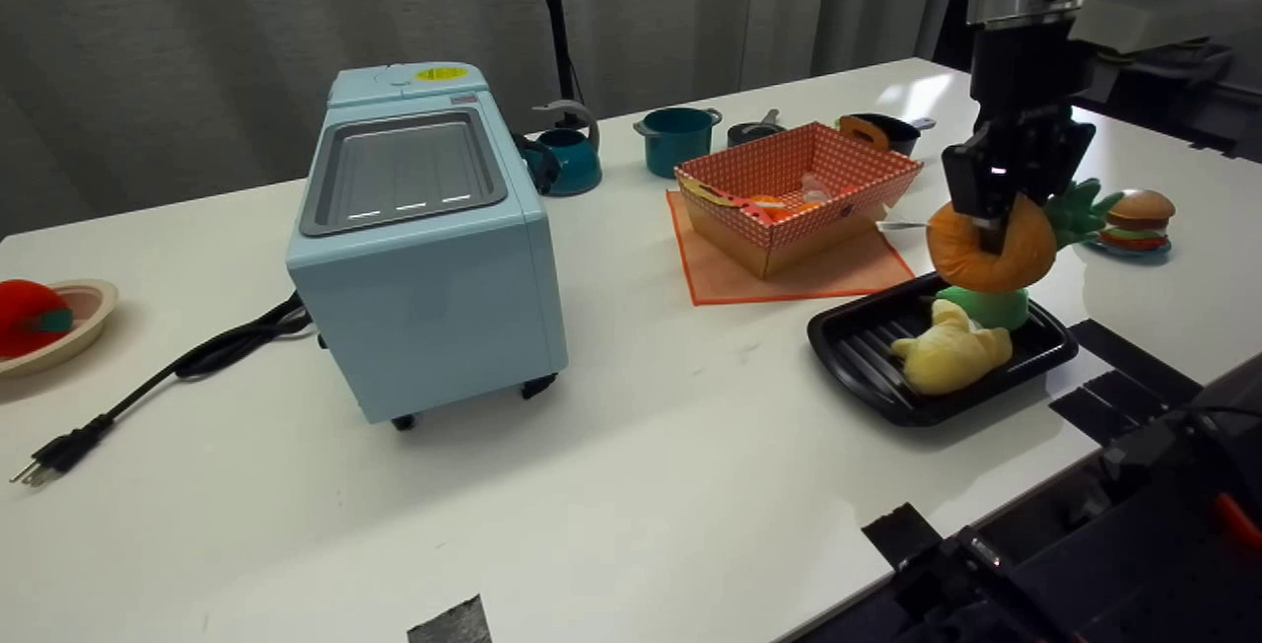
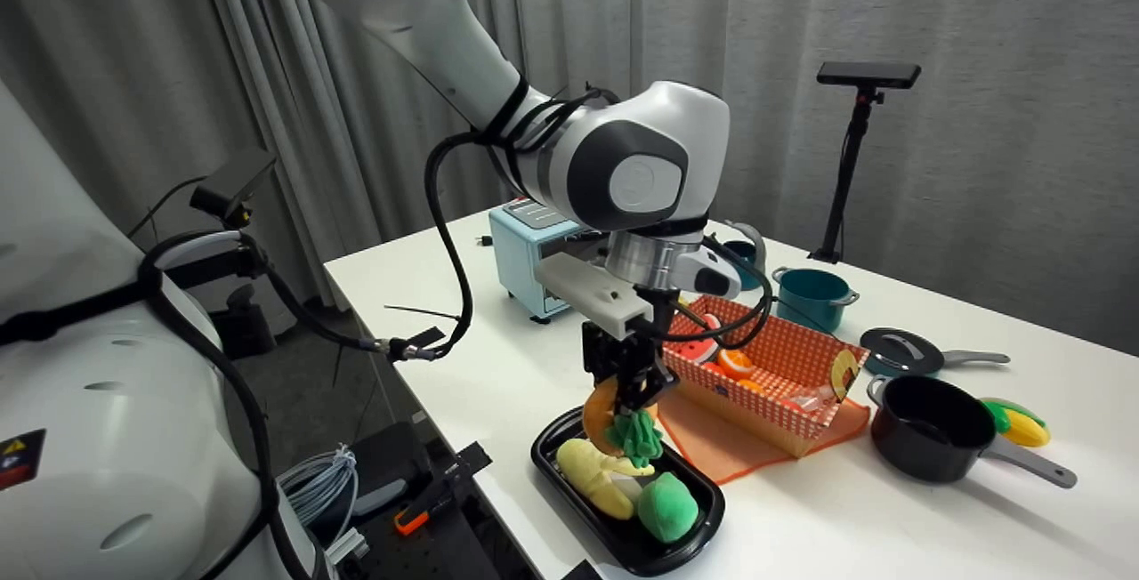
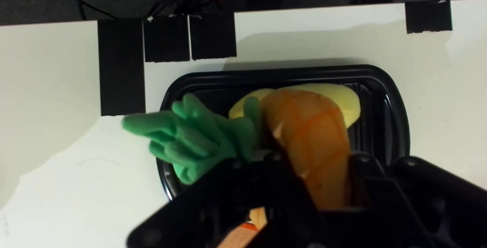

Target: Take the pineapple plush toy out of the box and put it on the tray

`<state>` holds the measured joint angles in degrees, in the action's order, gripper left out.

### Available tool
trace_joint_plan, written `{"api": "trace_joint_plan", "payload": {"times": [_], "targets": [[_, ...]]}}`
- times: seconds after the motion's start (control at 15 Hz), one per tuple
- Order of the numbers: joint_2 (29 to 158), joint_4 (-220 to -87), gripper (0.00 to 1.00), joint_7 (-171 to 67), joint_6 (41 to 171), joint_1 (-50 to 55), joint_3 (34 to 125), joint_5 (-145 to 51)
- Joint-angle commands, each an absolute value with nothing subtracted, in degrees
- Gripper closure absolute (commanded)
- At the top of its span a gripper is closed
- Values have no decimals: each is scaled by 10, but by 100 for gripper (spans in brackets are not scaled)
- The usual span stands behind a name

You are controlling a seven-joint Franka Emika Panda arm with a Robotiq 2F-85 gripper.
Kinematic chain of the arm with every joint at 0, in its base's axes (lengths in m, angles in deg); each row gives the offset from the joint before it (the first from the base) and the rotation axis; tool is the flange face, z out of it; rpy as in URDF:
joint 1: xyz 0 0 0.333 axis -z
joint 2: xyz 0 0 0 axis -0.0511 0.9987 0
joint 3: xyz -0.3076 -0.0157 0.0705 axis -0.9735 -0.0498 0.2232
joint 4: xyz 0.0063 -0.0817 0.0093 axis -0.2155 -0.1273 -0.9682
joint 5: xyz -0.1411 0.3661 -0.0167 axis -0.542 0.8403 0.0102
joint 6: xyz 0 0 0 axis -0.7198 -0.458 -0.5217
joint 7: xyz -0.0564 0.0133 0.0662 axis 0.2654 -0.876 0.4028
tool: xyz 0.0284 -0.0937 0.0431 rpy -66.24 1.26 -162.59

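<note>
My gripper (image 1: 998,214) is shut on the orange pineapple plush toy (image 1: 1030,244) and holds it above the black tray (image 1: 868,357). In the wrist view the toy's orange body (image 3: 310,137) is between the fingers (image 3: 315,164), with its green tuft pointing left. A yellow plush (image 1: 951,357) and a plain green item (image 2: 669,509) lie in the tray. In an exterior view the toy (image 2: 598,420) hangs over the tray's far part; I cannot tell whether it touches the plush below. The orange-red box (image 2: 739,411) stands beside the tray with several toy pieces inside.
The box stands on an orange cloth (image 1: 715,278). A light-blue appliance (image 1: 444,318) is on the table. Teal and black pots (image 2: 934,438), a kettle (image 1: 572,165) and a toy burger (image 1: 1137,214) stand around. A bowl with a red plush (image 1: 35,318) is at the edge.
</note>
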<state>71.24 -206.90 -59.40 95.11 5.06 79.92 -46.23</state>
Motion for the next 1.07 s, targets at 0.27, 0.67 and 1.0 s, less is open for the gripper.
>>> {"api": "trace_joint_plan", "payload": {"times": [0.27,0.67,1.0], "targets": [[702,-2046,18,-615,920,49,804,-448],[682,-2046,0,-614,922,48,806,-452],[634,-2058,0,-609,934,45,814,-460]]}}
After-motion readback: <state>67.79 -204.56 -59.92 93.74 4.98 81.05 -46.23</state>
